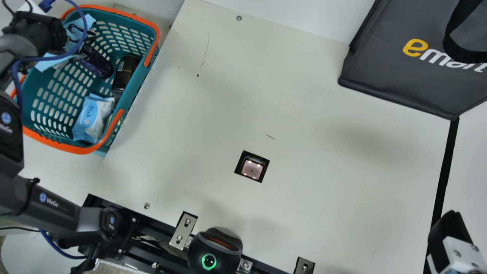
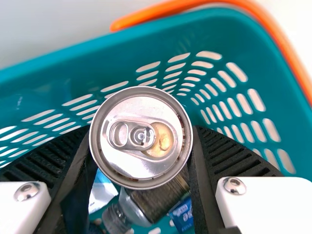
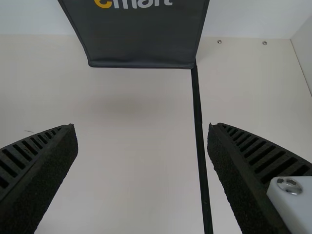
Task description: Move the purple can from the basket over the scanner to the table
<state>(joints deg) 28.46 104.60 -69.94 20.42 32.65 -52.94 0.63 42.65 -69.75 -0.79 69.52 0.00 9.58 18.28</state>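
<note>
A teal basket (image 1: 70, 101) with an orange rim, at the far left corner of the table (image 1: 327, 182), contains a dark bottle (image 1: 125, 72), a blue-and-white packet (image 1: 91, 118) and the purple can (image 1: 97, 64); a dark grey bag (image 1: 395, 82) stands at the far edge. The can is upright, its silver top bearing a pull tab (image 2: 131, 135) and a tan patch. The left gripper (image 1: 79, 45) is closed around it.
</note>
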